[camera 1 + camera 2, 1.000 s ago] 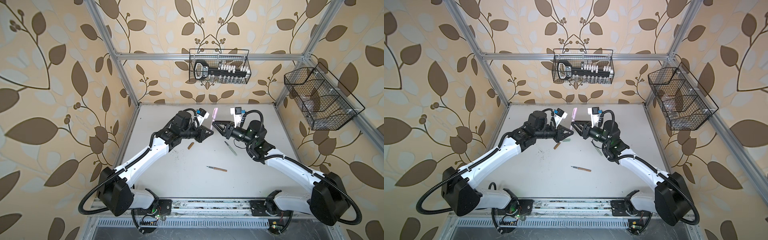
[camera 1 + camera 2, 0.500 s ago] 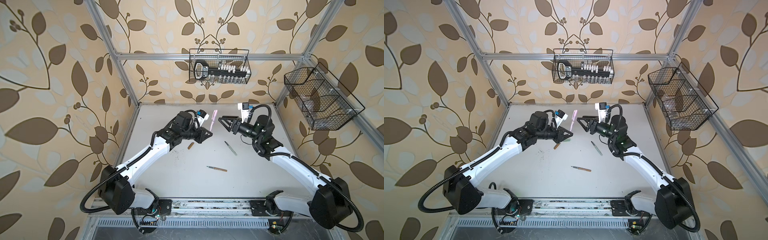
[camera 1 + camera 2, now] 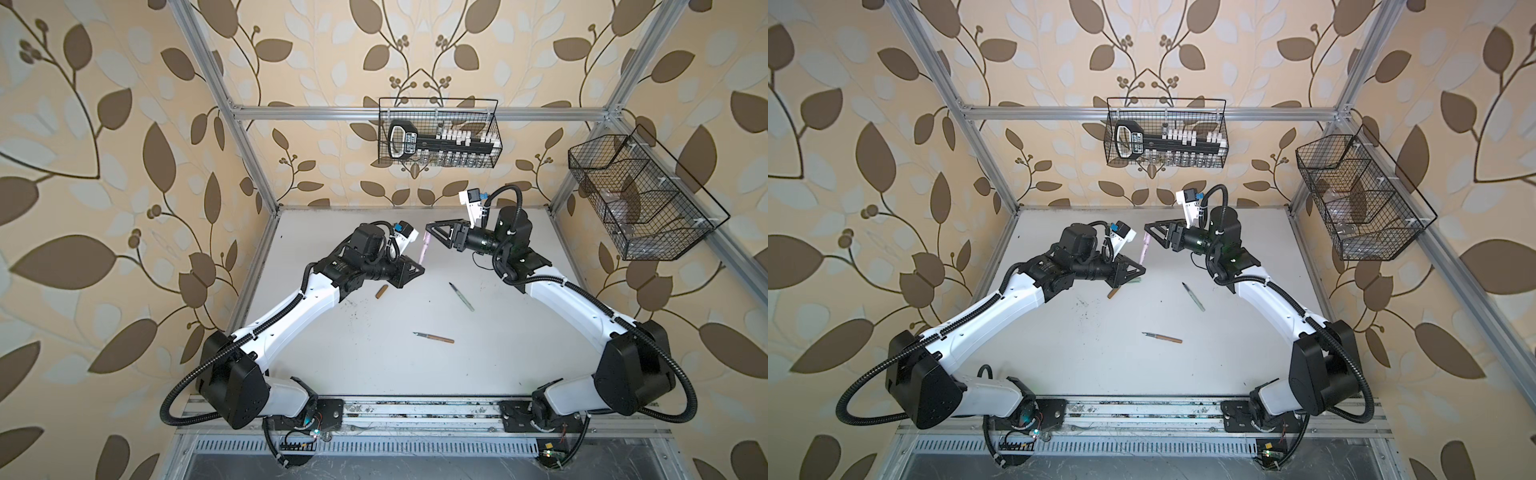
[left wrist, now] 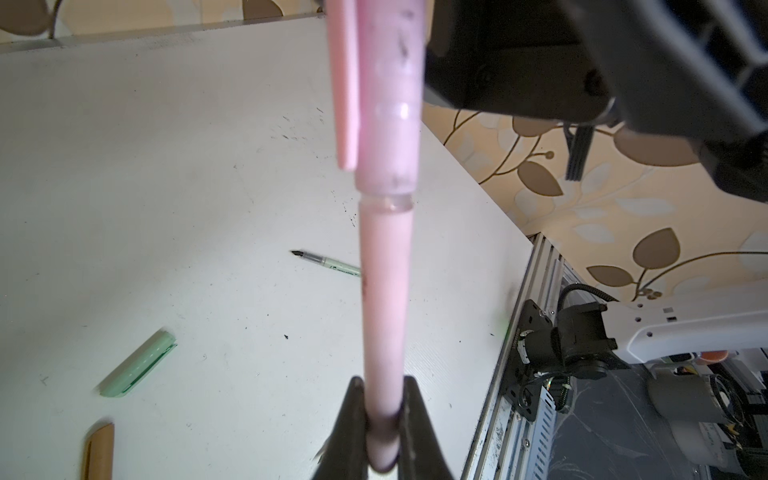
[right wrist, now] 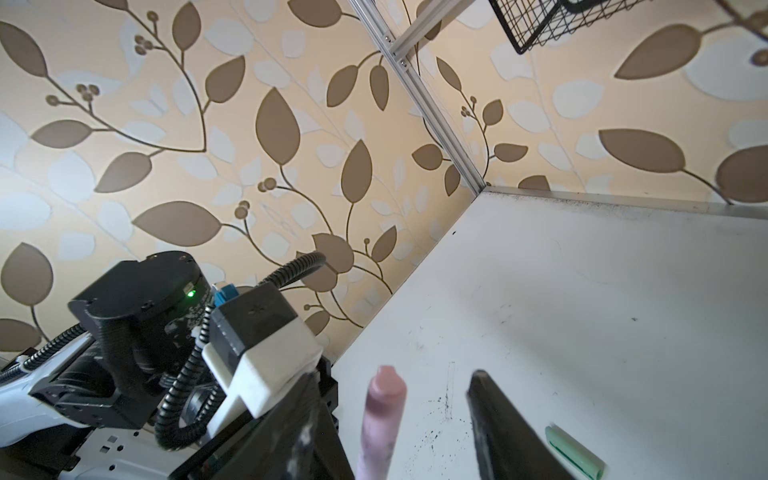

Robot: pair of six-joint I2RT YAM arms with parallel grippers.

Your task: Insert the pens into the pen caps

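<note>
left arm (image 3: pixel 291 307): rises from the front-left corner of the white, speck-marked counter (image 3: pixel 374 374) toward the back half, wrist pointing at the right edge.
left fingers (image 4: pixel 351 424): clenched on the bottom end of the slim pastel pink pen (image 4: pixel 384 291).
pink pen: held clear of the counter over the back half, near mid-width, nearly upright with a slight lean.
pink cap (image 4: pixel 388 104): short rounded pink plastic tube with a flat clip, on the pen's upper end. A clear collar shows between its rim and the barrel.
right arm (image 3: pixel 573 303): climbs from the front-right corner, elbow folded, wrist pointing left at the cap.
right fingers (image 5: pixel 490 415): released and spread, one on each side of the pink cap's top end. The right wrist view shows a gap on both sides.
green pen (image 3: pixel 461 297): slim pale green barrel with a dark pointed tip. It lies flat right of the counter's centre, tip toward the back edge.
tan-brown pen (image 3: pixel 434 337): slim tan barrel, dark tip toward the left edge. It lies flat at mid-width, nearer the front edge than the green pen.
tan-brown cap (image 3: pixel 381 292): short tan tube, flat left of centre, just beside the left fingers in both top views.
green cap (image 4: pixel 137 365): short pale green tube with a clip, flat near the tan-brown cap and apart from it.
</note>
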